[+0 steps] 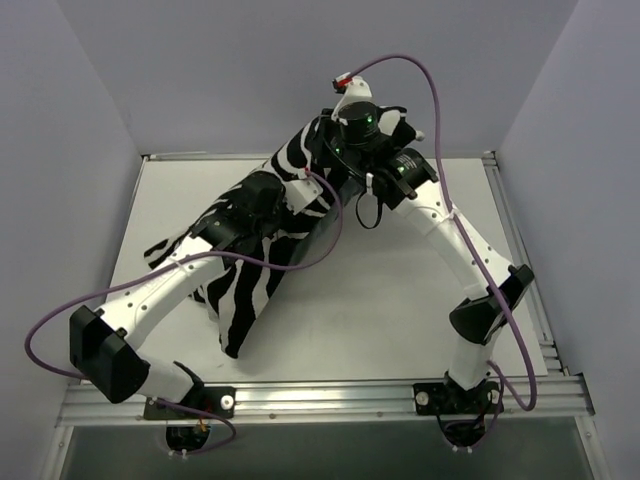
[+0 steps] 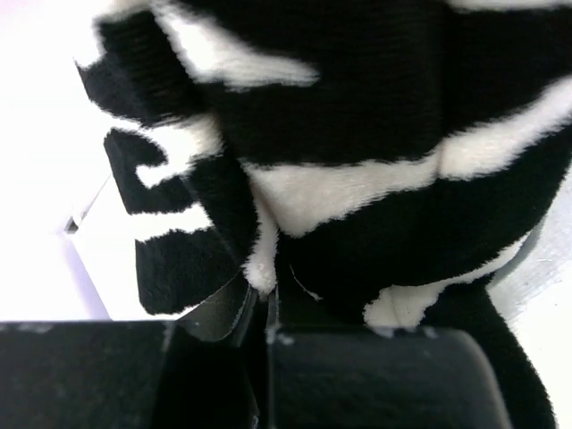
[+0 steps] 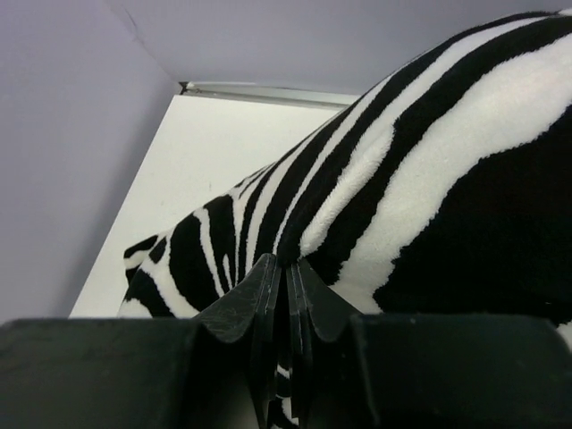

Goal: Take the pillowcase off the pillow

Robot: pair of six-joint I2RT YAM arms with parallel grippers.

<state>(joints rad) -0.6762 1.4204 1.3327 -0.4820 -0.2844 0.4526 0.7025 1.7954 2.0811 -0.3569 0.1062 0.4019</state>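
Two grippers pinch the zebra-striped pillowcase (image 1: pixel 250 290), which is held up slantwise above the white table (image 1: pixel 400 310). The left gripper (image 2: pixel 265 307) is clenched on a fold near the pillowcase's middle, and the right gripper (image 3: pixel 286 281) is clenched on its raised far end. Purple cables (image 1: pixel 438 105) loop over and beside the pillowcase. Bare table lies to its right, grey walls (image 1: pixel 70 120) stand close behind its far end, and a metal rail (image 1: pixel 330 398) runs beyond its near end.

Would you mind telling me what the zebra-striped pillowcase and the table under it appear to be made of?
The pillowcase looks like soft plush or fleece, matte: a short fuzzy nap blurs the stripe edges, and it bunches in folds. The table seems a hard, smooth white board, perhaps laminate or paint; its edge rail looks like bare aluminium, grey and ribbed.
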